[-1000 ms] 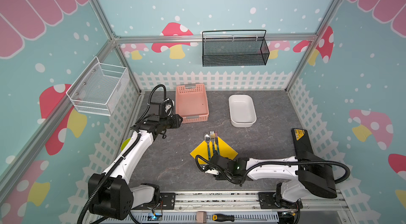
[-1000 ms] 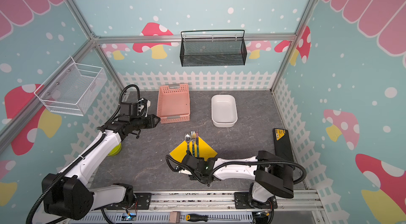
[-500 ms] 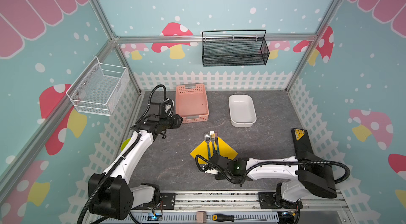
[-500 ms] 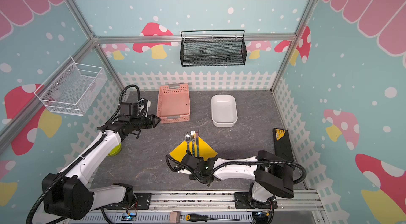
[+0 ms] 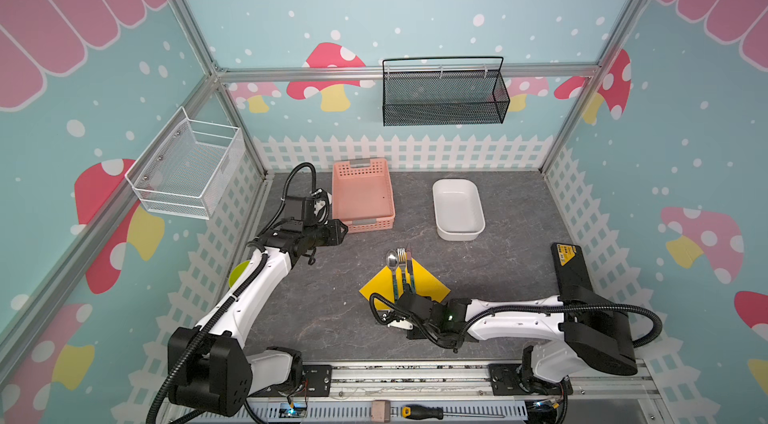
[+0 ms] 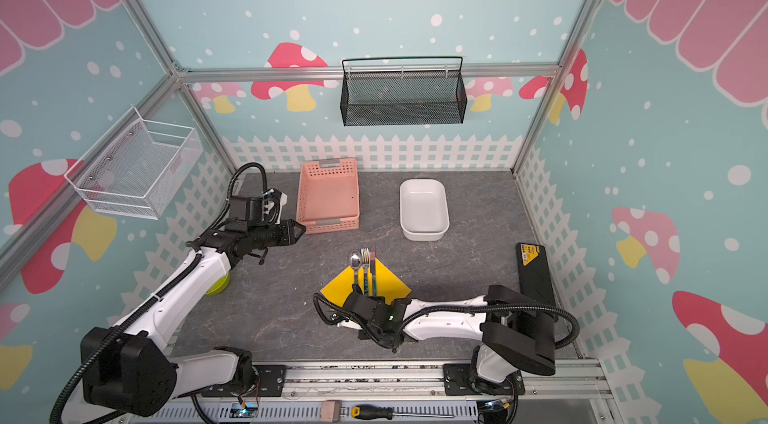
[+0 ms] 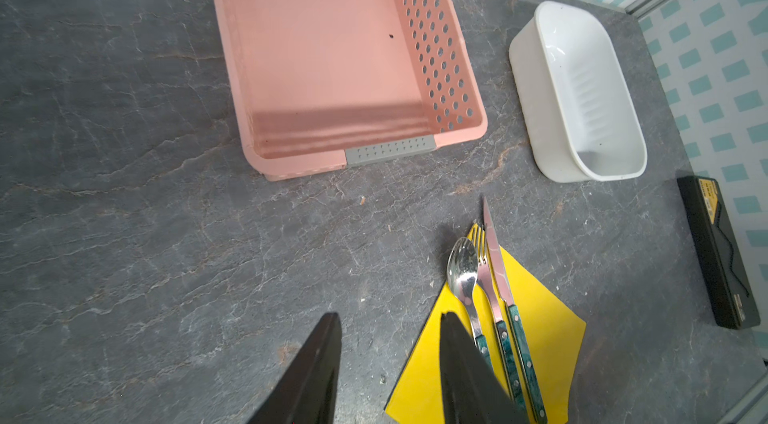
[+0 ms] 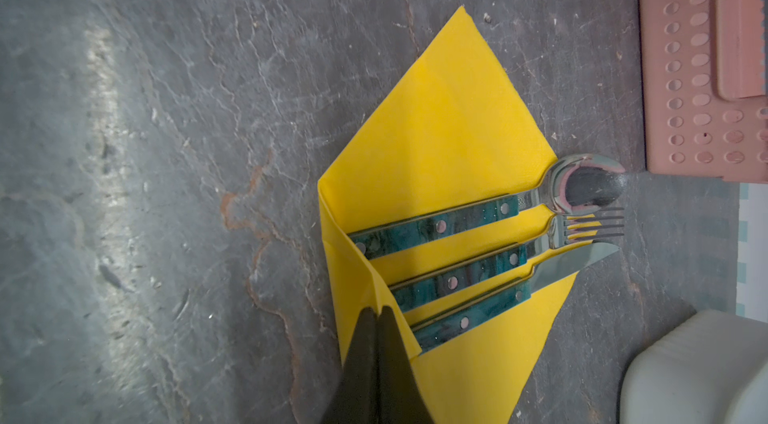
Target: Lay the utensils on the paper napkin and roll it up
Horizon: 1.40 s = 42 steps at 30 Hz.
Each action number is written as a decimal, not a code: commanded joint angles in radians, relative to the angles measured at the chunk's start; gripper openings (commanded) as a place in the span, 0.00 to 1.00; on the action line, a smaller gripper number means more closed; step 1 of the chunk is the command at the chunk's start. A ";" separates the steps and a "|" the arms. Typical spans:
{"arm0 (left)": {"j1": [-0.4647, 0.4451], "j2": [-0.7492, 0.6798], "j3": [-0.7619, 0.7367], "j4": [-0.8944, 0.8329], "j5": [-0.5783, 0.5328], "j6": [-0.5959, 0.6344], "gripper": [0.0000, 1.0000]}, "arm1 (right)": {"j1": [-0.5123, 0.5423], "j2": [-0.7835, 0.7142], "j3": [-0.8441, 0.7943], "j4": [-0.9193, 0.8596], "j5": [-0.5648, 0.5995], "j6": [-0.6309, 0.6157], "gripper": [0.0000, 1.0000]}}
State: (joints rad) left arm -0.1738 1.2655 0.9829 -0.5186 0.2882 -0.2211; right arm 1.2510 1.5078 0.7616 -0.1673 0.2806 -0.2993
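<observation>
Right gripper [image 8: 376,312]: my fingers are pressed together, pinching the folded-over near corner of the paper napkin [image 8: 449,118]. The napkin lies as a diamond on the grey table [image 5: 332,309], lower centre in both top views. The utensils [image 8: 453,278] lie side by side on it, handle ends at the fold, heads past the far corner. Left gripper [image 7: 390,318]: fingers spread, holding nothing, left of centre, just beside the pink basket [image 5: 362,223].
</observation>
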 commanded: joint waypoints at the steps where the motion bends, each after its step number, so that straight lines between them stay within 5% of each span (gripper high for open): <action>1: -0.054 -0.031 -0.031 0.014 0.015 -0.024 0.41 | 0.005 0.015 0.018 0.014 0.028 -0.012 0.05; 9: -0.110 -0.036 -0.037 0.016 -0.041 -0.024 0.41 | 0.006 0.043 0.019 0.023 0.007 -0.027 0.21; 26: -0.110 -0.028 -0.030 0.012 -0.049 -0.021 0.41 | 0.005 0.030 0.014 -0.012 -0.066 -0.028 0.34; 36: -0.110 -0.019 -0.023 0.012 -0.048 -0.021 0.41 | 0.005 -0.041 -0.013 -0.036 0.052 -0.060 0.32; 42: -0.110 -0.014 -0.021 0.011 -0.046 -0.023 0.41 | 0.004 -0.078 -0.025 -0.043 0.021 -0.072 0.25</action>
State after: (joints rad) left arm -0.2829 1.2503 0.9474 -0.5182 0.2531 -0.2432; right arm 1.2510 1.4456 0.7536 -0.1940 0.3046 -0.3485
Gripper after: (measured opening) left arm 0.413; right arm 0.256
